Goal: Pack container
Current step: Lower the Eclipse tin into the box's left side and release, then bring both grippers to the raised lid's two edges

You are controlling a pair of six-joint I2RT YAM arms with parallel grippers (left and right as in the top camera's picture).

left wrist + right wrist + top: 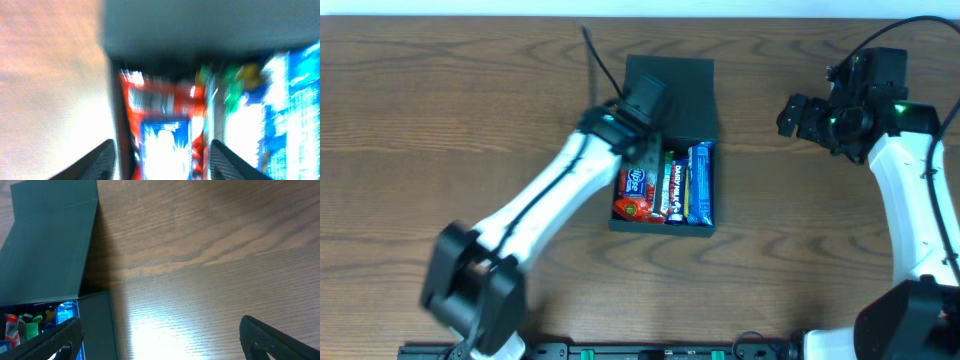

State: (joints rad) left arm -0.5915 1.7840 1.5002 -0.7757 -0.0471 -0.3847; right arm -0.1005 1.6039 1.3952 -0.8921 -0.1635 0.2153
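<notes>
- The overhead view looks straight down from well above, taking in the whole tabletop [420, 80] and the container [670, 90].
- The left wrist view sits very near, facing down between its own jaws onto the packets [165, 115] inside. It is blurred, so its angle is perhaps steep.
- The right wrist view looks slantwise across bare wood from farther off, and shares the container's flap [50, 240] with the overhead.

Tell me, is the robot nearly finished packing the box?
Nearly. Done: snacks fill the container, from the red packet to the blue packet. In hand: the left gripper hovers over the red packet, fingers open, holding nothing; the right gripper hangs aside. Left: drawing the left gripper away from the container, which is open.
</notes>
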